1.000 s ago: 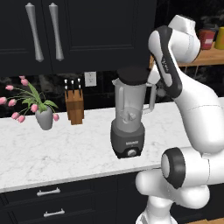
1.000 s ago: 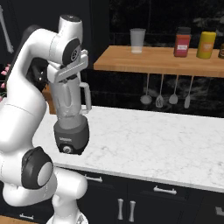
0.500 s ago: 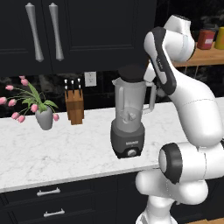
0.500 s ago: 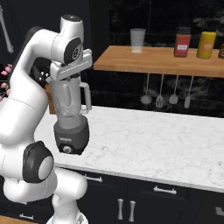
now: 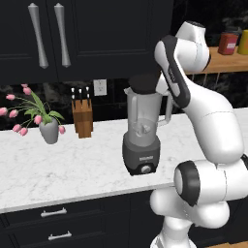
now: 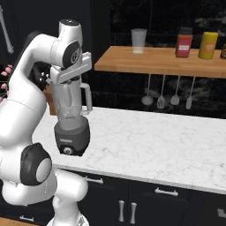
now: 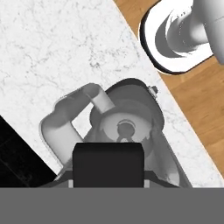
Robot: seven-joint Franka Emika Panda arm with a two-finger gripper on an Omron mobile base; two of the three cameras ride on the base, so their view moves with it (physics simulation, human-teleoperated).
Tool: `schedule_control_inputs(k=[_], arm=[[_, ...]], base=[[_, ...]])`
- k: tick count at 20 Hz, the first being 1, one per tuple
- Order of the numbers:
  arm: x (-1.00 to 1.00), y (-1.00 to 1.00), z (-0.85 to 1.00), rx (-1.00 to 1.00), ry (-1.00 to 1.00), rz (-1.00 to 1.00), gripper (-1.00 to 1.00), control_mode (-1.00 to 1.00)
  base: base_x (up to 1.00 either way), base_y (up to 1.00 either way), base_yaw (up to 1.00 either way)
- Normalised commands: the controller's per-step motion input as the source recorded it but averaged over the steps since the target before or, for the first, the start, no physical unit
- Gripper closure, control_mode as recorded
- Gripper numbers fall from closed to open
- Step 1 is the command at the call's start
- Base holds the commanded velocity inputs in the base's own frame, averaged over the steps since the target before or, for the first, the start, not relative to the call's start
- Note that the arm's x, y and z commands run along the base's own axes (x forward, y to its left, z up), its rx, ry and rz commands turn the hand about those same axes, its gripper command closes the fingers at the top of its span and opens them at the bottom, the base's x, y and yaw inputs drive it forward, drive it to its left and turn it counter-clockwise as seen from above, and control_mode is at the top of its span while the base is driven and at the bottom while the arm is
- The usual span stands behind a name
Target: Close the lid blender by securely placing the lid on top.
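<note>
Hand view looks straight down into the blender point(image 7: 118, 127); our gripper point(image 7: 108, 164) is clamped wide on the lid point(image 7: 108, 162), held at the near edge of the pitcher mouth. Left base view puts the lid point(image 5: 145, 83) at the top of the blender point(image 5: 143, 131); touching the rim or just above, we can't tell. Carrying looks done; we judge final centering, pressing down and letting go remain. Blender stands near the counter point(image 5: 72, 164) front edge.

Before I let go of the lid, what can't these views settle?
- Left base view: the arm covers the right edge of the lid, so full seating on the blender is unclear.
- Right base view: the hand hides the pitcher's mouth.
- Hand view: the gripper and the dark lid block the near rim.
</note>
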Motion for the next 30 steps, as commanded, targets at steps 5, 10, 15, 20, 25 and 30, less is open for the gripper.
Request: schedule_control_inputs(k=[5, 10, 15, 20, 25, 30], arm=[[0.0, 0.37, 0.0, 0.0, 0.0, -0.05, 1.0, -1.0], [0.0, 0.15, 0.0, 0.0, 0.01, -0.06, 1.0, -1.0], [0.0, 0.0, 0.0, 0.0, 0.04, -0.09, 1.0, -1.0], [-0.01, 0.0, 0.0, 0.0, 0.14, -0.12, 1.0, -1.0], [-0.15, 0.0, 0.0, 0.0, 0.21, -0.14, 1.0, -1.0], [-0.13, 0.0, 0.0, 0.0, 0.22, -0.14, 1.0, -1.0]], base=[[0.0, 0.0, 0.0], [0.0, 0.0, 0.0], [0.0, 0.0, 0.0], [0.0, 0.0, 0.0], [0.0, 0.0, 0.0], [0.0, 0.0, 0.0]])
